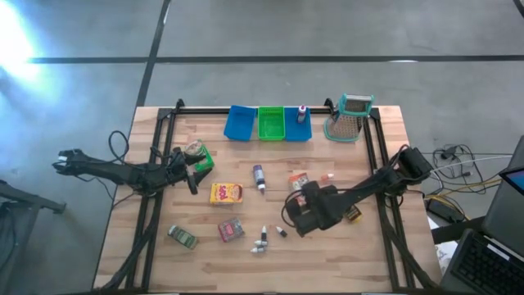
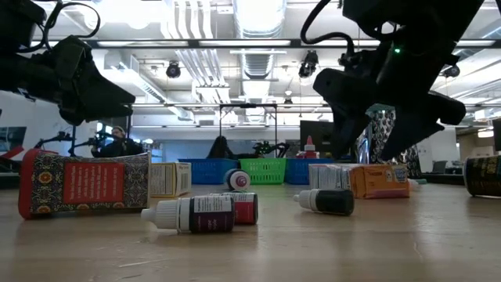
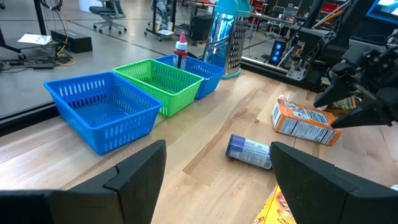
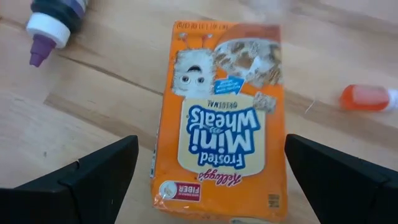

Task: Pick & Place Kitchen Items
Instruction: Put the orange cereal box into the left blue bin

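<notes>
An orange cereal box (image 4: 224, 118) lies flat on the wooden table, also seen in the high view (image 1: 299, 180). My right gripper (image 4: 221, 186) hovers just above its near end, open, one finger on either side and neither touching it. My left gripper (image 3: 217, 180) stays open over the table's left side (image 1: 190, 176), beside a green packet (image 1: 197, 156), with nothing between its fingers. Lying loose on the table are a yellow-red box (image 1: 227, 192), a purple-capped bottle (image 1: 259, 176), a pink-red packet (image 1: 231, 230) and small bottles (image 1: 262, 242).
Two blue bins (image 1: 240, 123) (image 1: 298, 129) and a green bin (image 1: 271, 123) stand in a row at the far edge, a bottle in the right blue one. A metal grater (image 1: 350, 117) stands at the far right. A small orange-bodied bottle (image 4: 367, 98) lies beyond the cereal box.
</notes>
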Robot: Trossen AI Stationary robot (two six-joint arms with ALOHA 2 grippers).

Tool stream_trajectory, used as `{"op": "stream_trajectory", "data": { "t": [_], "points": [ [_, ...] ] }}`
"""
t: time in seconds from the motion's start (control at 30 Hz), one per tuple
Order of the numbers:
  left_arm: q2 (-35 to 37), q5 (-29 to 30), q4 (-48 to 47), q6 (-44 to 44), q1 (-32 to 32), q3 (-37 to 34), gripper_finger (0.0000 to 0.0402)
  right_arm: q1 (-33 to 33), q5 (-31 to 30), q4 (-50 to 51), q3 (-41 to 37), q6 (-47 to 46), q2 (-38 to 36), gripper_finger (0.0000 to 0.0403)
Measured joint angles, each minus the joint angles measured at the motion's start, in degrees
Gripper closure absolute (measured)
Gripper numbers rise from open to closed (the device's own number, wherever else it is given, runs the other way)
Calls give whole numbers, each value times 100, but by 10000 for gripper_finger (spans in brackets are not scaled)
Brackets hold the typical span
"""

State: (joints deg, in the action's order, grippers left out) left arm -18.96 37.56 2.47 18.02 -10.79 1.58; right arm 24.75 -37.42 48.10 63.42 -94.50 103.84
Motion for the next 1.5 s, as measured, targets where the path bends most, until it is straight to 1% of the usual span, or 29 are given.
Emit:
{"op": "stream_trajectory", "data": {
  "t": [0.33, 0.7, 1.5],
  "points": [
    [1, -1, -7, 0, -2, 0, 108, 22, 24, 73, -7, -109, -6, 3],
    [2, -2, -9, 0, -2, 0, 108, 25, 104, -78, -115, -98, 17, 3],
    [2, -1, -12, 0, -2, 0, 108, 14, 104, -1393, -914, 127, 28, 3]
  ]
}}
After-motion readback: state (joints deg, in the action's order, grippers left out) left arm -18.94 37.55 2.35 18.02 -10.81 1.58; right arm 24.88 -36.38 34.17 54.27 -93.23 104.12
